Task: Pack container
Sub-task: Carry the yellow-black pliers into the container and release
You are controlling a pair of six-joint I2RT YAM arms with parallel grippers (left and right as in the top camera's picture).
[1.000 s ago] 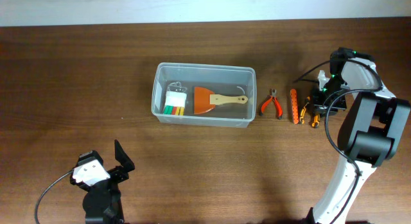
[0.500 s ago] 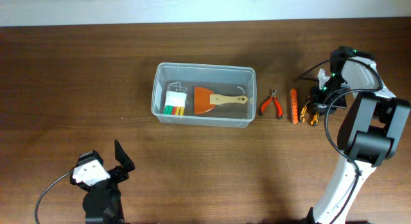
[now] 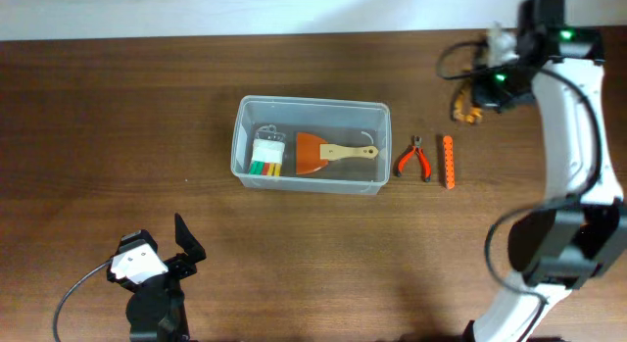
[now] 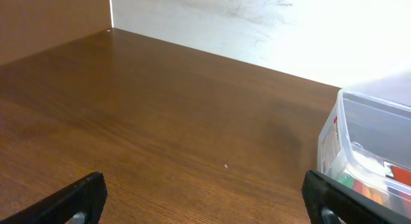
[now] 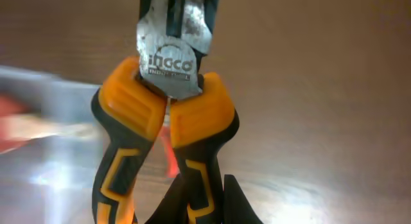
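Right claw (image 3: 487, 87) is clenched on the orange-handled pliers (image 5: 164, 121), held over the far right of the worktop (image 3: 118, 107), well apart from the tub (image 3: 312, 109) at the centre. My left claw (image 3: 186, 244) is released, idle near the front edge. By my count 2 of 5 things are packed: a scraper (image 3: 328, 153) and a packet (image 3: 266, 154). Red pliers (image 3: 414, 161) and an orange bar (image 3: 448, 162) wait just right of the tub. Nothing seems to block my way there.
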